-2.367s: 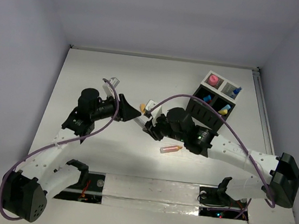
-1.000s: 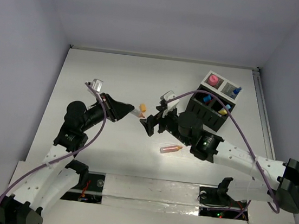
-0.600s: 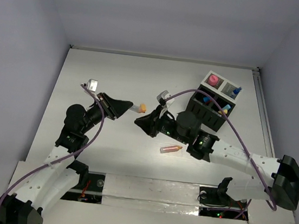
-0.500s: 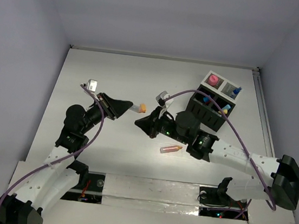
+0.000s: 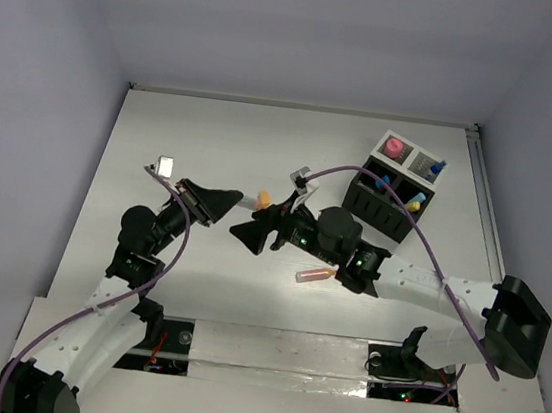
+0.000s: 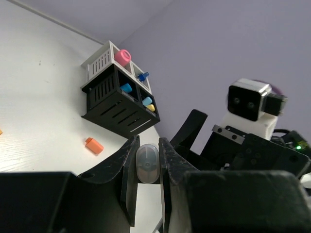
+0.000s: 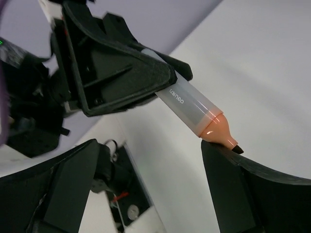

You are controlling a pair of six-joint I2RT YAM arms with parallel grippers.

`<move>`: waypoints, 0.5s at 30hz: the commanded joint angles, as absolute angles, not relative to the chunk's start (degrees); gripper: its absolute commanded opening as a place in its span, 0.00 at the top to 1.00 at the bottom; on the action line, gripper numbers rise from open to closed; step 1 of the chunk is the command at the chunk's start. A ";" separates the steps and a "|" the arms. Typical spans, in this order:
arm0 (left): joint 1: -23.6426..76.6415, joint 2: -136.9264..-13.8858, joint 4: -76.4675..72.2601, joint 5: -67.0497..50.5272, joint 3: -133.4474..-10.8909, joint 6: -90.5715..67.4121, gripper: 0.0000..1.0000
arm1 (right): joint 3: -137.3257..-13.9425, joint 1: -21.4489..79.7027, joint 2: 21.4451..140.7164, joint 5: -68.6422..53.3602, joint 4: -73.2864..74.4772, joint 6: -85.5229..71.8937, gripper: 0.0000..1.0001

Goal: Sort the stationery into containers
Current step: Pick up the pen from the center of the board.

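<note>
Right pincer now closer, wide around marker in left pincer.

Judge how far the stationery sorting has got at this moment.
Partly done: the black organizer box already holds a pink round piece, blue pieces and a yellow piece. In hand: the left gripper grips a clear orange-tipped marker, held up to the open right gripper. Left: that marker and another orange-tipped marker lying on the table.

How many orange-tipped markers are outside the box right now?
2. One marker is clamped in the left pincer; the other marker lies on the table beside the right arm. The arms may hide more.
</note>
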State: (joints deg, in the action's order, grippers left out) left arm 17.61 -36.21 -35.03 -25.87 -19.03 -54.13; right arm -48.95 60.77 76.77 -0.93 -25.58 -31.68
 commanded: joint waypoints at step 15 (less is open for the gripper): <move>17.49 -30.24 -58.09 -26.63 -11.25 -68.20 1.00 | -41.92 60.73 81.30 7.82 -62.22 -45.97 0.18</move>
